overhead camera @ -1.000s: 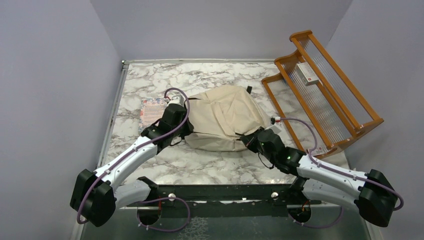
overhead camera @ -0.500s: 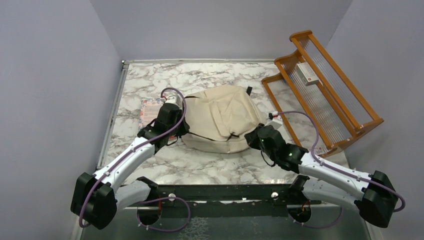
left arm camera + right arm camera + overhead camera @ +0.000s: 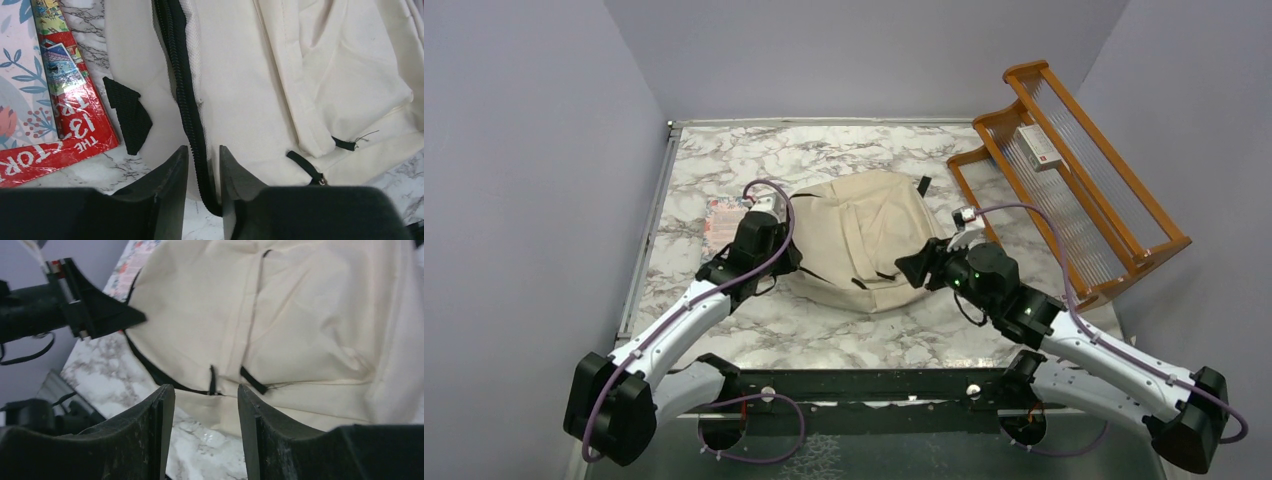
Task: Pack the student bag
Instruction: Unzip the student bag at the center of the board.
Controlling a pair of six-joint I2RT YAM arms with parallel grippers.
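Far left: a red-and-floral paperback book [image 3: 70, 100] is lying on the marble surface [image 3: 824, 335].
Left: your left gripper [image 3: 202, 150] is straddling the black zipper [image 3: 181, 85], barely parted.
Centre: the beige fabric student bag [image 3: 864, 235] is sitting mid-surface, seemingly partly unzipped.
Right: your right gripper [image 3: 206, 390] is hovering spread, empty.
Next: you are likely letting go of that zipper.

Soft, even light is seen in all 3 views, and only faint shadows are cast on the marble table [image 3: 824, 330]. White glare is caught on the glossy red book [image 3: 75, 135] left of the left gripper [image 3: 202, 150], whose fingers are rendered dark and soft. Ahead of the right gripper [image 3: 205, 390], the student bag [image 3: 310, 330] is slightly blurred (weave unresolved), its pale cloth nearly washed out.
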